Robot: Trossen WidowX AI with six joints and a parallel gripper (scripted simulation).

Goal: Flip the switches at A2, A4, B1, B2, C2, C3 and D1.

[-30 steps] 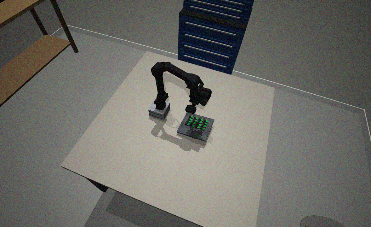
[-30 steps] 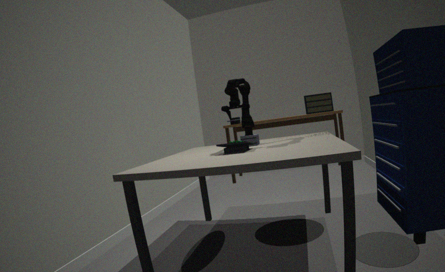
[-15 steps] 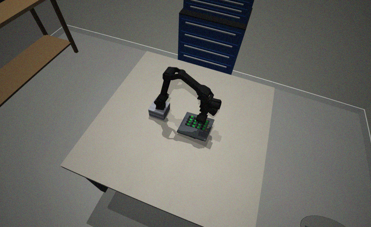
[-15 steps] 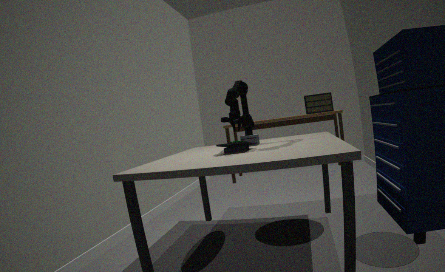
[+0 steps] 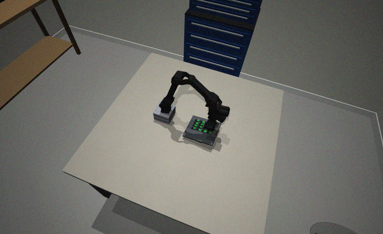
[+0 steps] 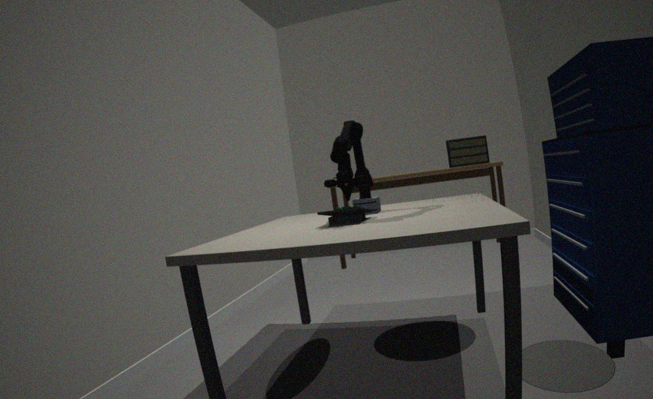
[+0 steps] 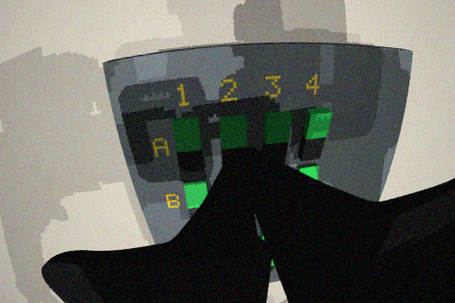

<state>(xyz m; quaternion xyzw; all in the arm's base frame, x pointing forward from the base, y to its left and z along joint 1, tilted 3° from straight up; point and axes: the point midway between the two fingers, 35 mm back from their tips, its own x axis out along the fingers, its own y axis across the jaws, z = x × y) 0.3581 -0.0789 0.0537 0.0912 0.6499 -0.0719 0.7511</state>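
The grey switch panel point(image 5: 191, 134) point(image 6: 345, 218) point(image 7: 368, 114) lies on the table in front of the arm, with green rocker switches and yellow row letters and column numbers. My gripper point(image 5: 210, 125) point(image 6: 347, 203) point(image 7: 242, 158) is shut, with nothing between the fingers. It points down and sits very low over the panel. In the wrist view its tips lie at the near end of the row A switches, between A2 point(image 7: 234, 132) and A3 point(image 7: 279, 127). A1 point(image 7: 186, 134), A4 point(image 7: 318, 123) and B1 point(image 7: 196, 193) show beside the fingers. The fingers hide most of rows B, C and D.
The arm's grey base block point(image 5: 163, 114) stands on the white table point(image 5: 146, 162) left of the panel. A blue drawer cabinet point(image 5: 219, 37) stands behind the table. A wooden bench point(image 5: 18, 66) is at the far left.
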